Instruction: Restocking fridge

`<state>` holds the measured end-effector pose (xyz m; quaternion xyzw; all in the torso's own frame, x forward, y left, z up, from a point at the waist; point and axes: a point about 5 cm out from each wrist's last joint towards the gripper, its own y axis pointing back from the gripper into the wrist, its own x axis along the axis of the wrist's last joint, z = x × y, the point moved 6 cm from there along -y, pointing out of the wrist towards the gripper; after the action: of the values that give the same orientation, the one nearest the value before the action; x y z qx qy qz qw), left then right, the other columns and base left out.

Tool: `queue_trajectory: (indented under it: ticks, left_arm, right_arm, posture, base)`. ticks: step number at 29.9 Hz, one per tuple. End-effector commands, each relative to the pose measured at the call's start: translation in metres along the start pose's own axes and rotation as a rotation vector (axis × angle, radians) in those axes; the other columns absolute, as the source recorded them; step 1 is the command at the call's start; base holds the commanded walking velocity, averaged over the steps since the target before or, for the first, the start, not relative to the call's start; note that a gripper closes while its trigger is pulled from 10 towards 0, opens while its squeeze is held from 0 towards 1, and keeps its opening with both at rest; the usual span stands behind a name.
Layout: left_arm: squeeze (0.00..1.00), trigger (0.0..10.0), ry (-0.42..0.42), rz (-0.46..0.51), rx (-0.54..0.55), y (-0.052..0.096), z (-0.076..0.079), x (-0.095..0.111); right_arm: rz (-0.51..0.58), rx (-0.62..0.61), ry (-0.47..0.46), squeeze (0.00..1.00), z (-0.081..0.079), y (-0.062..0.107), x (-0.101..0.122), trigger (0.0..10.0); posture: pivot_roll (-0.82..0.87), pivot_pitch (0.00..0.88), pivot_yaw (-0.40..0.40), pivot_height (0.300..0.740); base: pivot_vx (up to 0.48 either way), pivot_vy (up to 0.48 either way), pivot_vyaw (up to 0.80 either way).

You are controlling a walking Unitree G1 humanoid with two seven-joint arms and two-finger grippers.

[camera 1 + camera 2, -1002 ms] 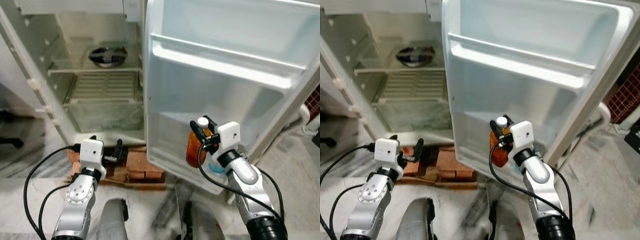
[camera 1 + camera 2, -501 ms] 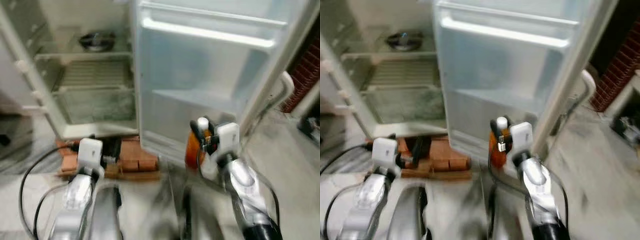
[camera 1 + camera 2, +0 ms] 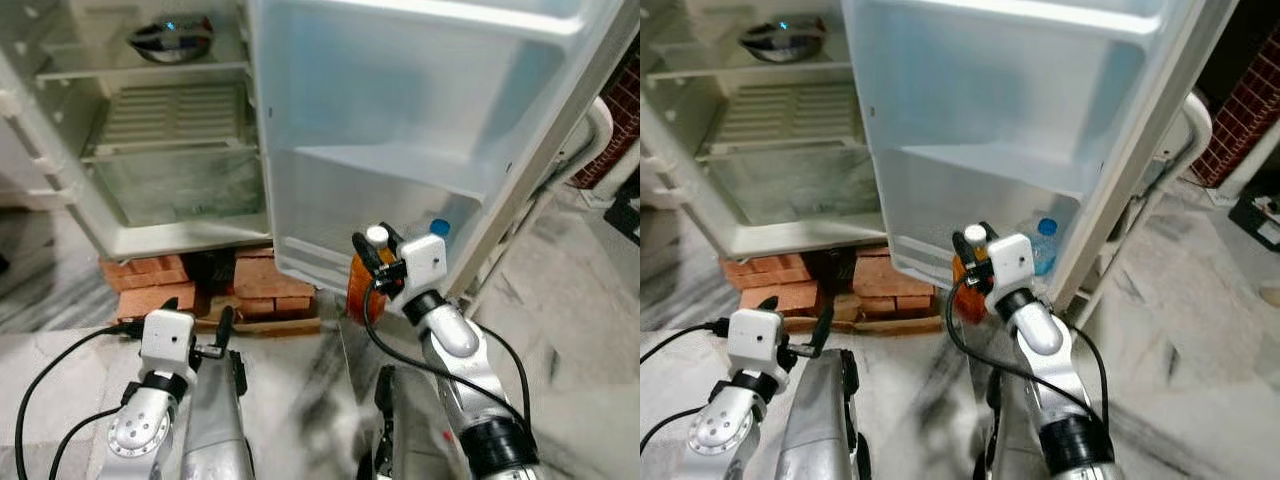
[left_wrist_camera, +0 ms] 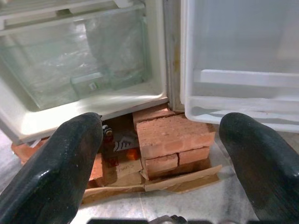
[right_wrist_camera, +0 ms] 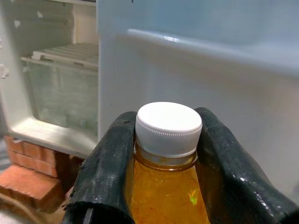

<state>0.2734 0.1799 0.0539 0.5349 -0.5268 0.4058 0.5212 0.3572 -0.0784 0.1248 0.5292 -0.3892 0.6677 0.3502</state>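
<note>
An orange juice bottle [image 3: 357, 290] with a white cap [image 5: 168, 127] is upright in my right gripper [image 3: 376, 252], which is shut on its neck. The bottle hangs just in front of the bottom shelf of the open fridge door [image 3: 400, 110], low by that shelf's front edge. The black fingers [image 5: 108, 164] press both sides of the cap. A blue-capped bottle [image 3: 437, 227] stands in the door's bottom shelf. Low at the left, my left gripper [image 3: 226, 328] is open and holds nothing, its fingers [image 4: 70, 158] wide apart facing the fridge's base.
The fridge body [image 3: 60, 150] stands open at the left, with a steel bowl [image 3: 170, 38] on a shelf and a clear crisper drawer [image 3: 178, 182] below. Red bricks [image 3: 262, 284] and cardboard prop up the fridge. Marble floor lies all around.
The whole view has shifted: the fridge sits higher and farther left in the picture. The right gripper keeps its hold on the bottle, and the left arm sits lower in view.
</note>
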Motion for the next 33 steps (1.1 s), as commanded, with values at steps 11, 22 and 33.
queue_trajectory:
  ticks: [11,22,33]
  left_arm:
    - [0.0,10.0,-0.016,0.002,0.059,0.022,-0.008,0.01]
    - [0.0,10.0,-0.048,-0.02,0.1,0.048,-0.014,0.014]
    - [0.0,10.0,-0.079,-0.04,0.109,0.056,-0.021,0.015]
  right_arm:
    - [0.114,0.125,0.24,0.0,-0.016,-0.042,0.029,10.0]
    - [0.165,0.149,0.525,0.0,-0.013,-0.071,0.048,10.0]
    - [0.108,0.18,0.591,0.0,-0.02,-0.069,0.026,10.0]
  posture:
    - [0.14,0.206,-0.059,0.517]
    - [0.2,0.292,-0.076,0.517]
    - [0.2,0.322,-0.086,0.517]
  base:
    - [0.0,0.0,0.0]
    - [0.0,0.0,0.0]
    - [0.0,0.0,0.0]
